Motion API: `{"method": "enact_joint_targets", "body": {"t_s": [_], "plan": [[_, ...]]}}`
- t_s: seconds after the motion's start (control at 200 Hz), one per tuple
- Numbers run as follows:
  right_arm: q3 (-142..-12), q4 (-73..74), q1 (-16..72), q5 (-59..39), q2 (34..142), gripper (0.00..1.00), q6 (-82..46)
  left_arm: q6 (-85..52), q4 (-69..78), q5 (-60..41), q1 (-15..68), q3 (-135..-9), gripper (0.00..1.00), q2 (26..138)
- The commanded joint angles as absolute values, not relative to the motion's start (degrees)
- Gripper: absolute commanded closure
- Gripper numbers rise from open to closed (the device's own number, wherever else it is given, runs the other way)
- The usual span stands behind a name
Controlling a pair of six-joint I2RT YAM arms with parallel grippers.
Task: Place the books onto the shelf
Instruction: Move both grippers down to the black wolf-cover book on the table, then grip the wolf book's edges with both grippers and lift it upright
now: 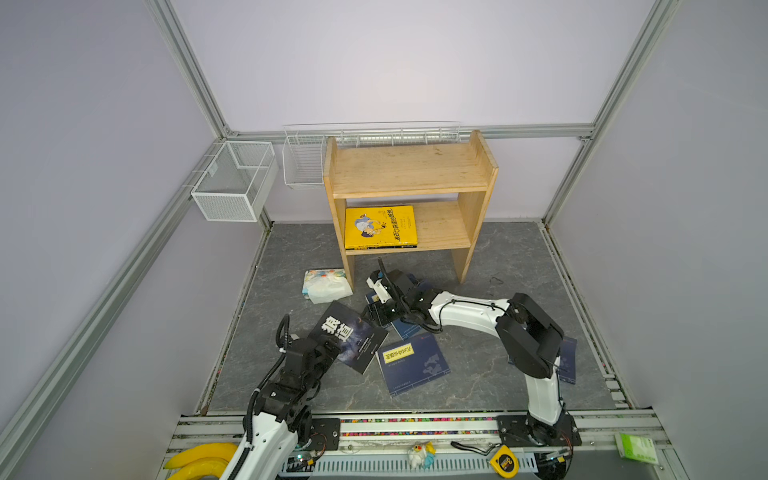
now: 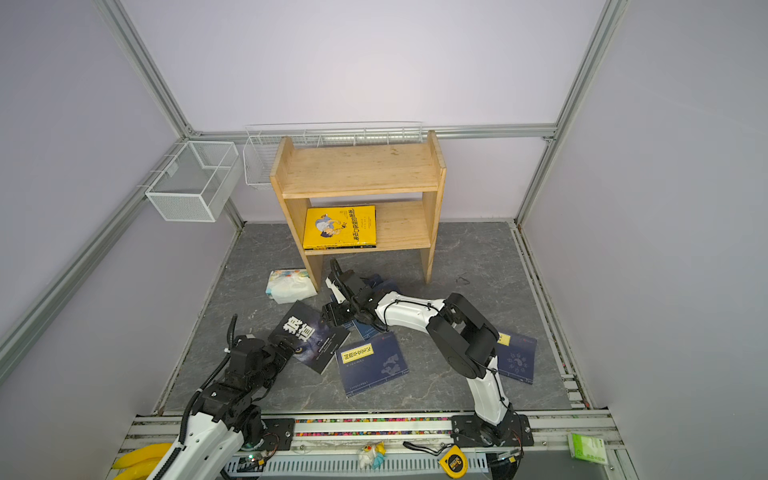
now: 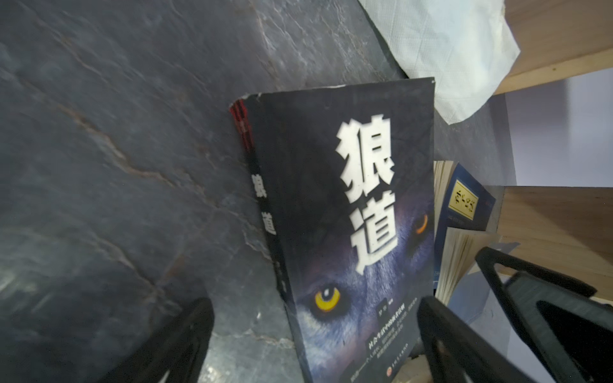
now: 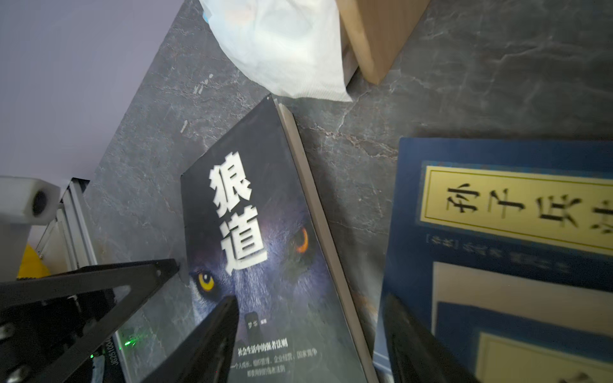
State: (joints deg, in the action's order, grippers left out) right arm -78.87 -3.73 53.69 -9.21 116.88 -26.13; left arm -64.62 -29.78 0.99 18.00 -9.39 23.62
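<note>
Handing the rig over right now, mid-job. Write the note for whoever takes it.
Left hand: open around the near corner of the black paperback with white characters, nothing gripped.
Right hand: open, low beside the navy paperbacks under its wrist.
Done: bright yellow paperback lies flat on the wooden shelf, lower board.
Left: the black one, the navy paperbacks, a navy yellow-labelled paperback in front and another navy paperback half hidden by the right arm, all on the grey stone-look table.

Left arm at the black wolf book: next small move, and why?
Probably close the left gripper on the black wolf book's near corner. Its open jaws straddle that corner in the left wrist view, and the book lies on the table, not yet on the wooden shelf.
</note>
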Motion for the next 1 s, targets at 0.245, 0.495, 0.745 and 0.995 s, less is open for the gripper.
{"method": "enact_joint_targets", "body": {"t_s": [0.245, 0.495, 0.745, 0.995], "plan": [[-87.15, -5.83, 55.12, -7.87, 129.68, 0.66, -29.63, -66.89, -26.65, 3.28, 17.75, -6.97, 0.03, 32.77], [-86.06, -4.43, 55.37, -14.16, 133.50, 0.74, -32.00, -70.43, -1.45, -2.78, 17.71, -1.38, 0.04, 35.52], [-85.61, -2.18, 55.79, -17.88, 136.29, 0.76, -34.01, -70.66, 9.65, -3.67, 17.75, -2.35, 0.06, 24.24], [-85.61, -1.81, 55.47, -18.19, 135.35, 0.76, -33.50, -74.09, 1.66, -5.44, 17.75, -3.17, 0.30, 17.50]]}}
